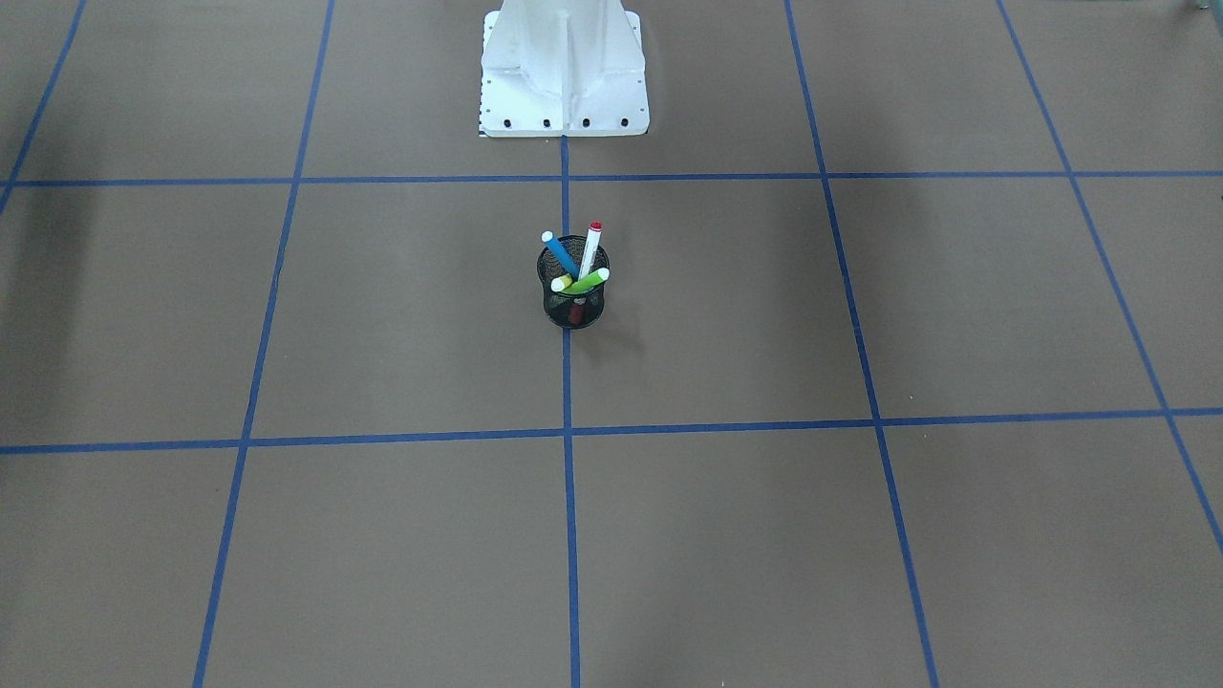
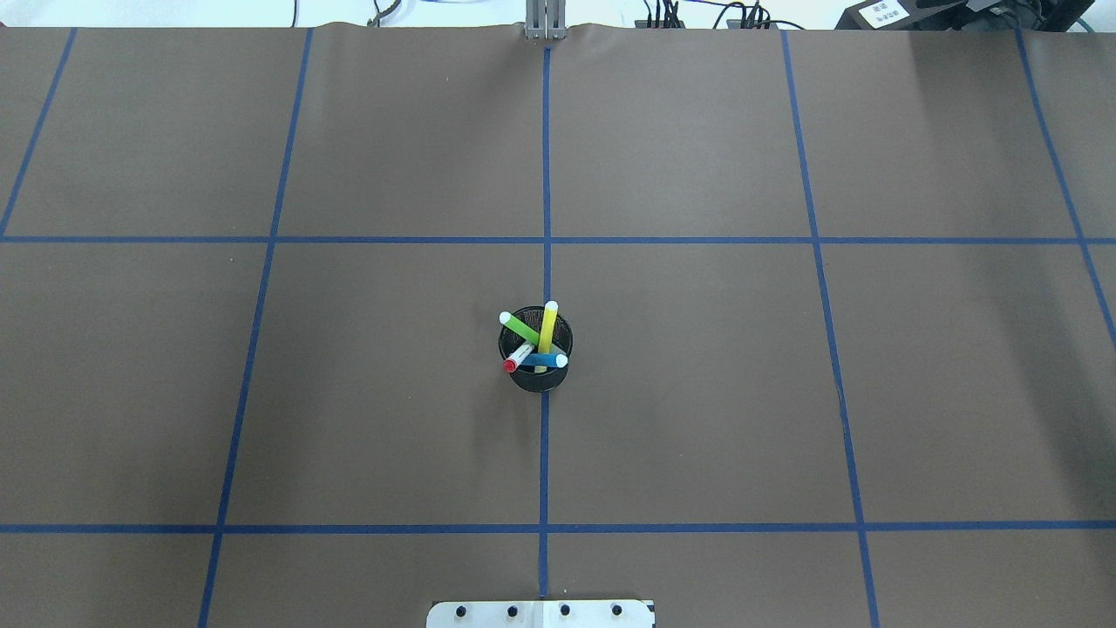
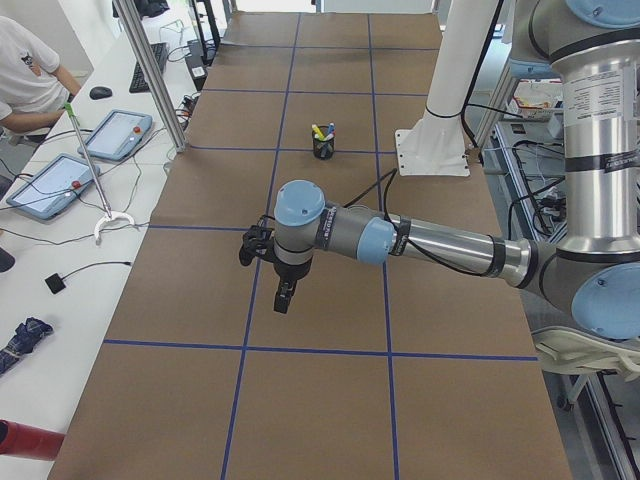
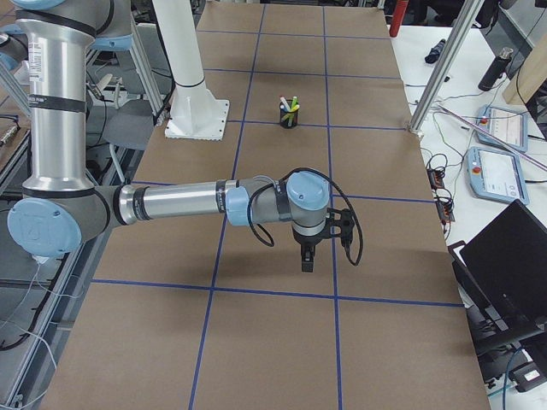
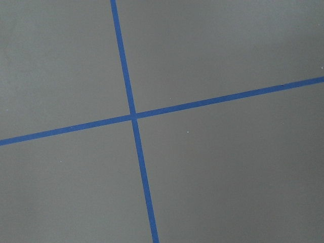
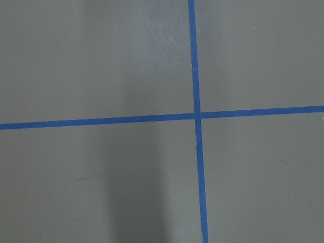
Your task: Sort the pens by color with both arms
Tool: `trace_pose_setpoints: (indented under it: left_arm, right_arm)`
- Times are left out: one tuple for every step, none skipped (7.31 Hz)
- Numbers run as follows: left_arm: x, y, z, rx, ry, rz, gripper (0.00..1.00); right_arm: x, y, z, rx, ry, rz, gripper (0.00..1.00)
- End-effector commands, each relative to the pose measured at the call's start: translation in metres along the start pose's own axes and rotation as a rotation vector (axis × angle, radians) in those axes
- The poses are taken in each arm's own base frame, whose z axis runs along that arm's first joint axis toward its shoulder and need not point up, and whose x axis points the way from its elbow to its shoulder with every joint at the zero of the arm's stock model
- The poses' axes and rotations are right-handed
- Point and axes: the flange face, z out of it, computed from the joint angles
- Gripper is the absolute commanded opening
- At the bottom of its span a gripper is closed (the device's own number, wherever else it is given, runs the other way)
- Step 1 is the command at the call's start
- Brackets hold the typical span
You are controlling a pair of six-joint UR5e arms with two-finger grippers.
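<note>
Overhead exterior: blue pen (image 2: 542,359), green pen (image 2: 521,329), yellow pen (image 2: 547,327) and red-capped white pen (image 2: 520,356) all lean crossed inside mesh cup (image 2: 540,381). My left gripper (image 3: 284,297) and right gripper (image 4: 308,259) hang well away from cup, either side; spread or pressed together, cannot tell. Risk, I judge: pulling one pen drags neighbours or tips light cup, since shafts cross. Cup rim crowds pinch. White pedestal (image 1: 564,76) on my side of cup.

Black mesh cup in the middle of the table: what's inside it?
Four pens stand tilted in the black mesh cup: a blue pen, a green pen, a yellow pen and a white pen with a red cap. Their lower ends and the cup's bottom are hidden.
</note>
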Motion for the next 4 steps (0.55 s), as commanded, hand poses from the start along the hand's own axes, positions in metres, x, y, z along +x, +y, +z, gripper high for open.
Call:
trace_pose_setpoints:
  left_arm:
    - [-0.001, 0.002, 0.001, -0.004, 0.000, -0.008, 0.99]
    - [-0.002, 0.004, 0.002, -0.008, 0.000, -0.013, 1.00]
    - [-0.002, 0.004, 0.002, -0.010, 0.001, -0.018, 1.00]
    - [-0.002, 0.004, 0.002, -0.010, 0.001, -0.021, 1.00]
  right_arm:
    - [-0.037, 0.000, 0.008, 0.003, -0.117, -0.082, 1.00]
    - [-0.068, 0.001, 0.023, -0.013, -0.153, -0.073, 1.00]
    - [-0.128, 0.008, 0.044, -0.036, -0.194, -0.042, 1.00]
    - [-0.182, 0.022, 0.060, -0.043, -0.248, -0.013, 1.00]
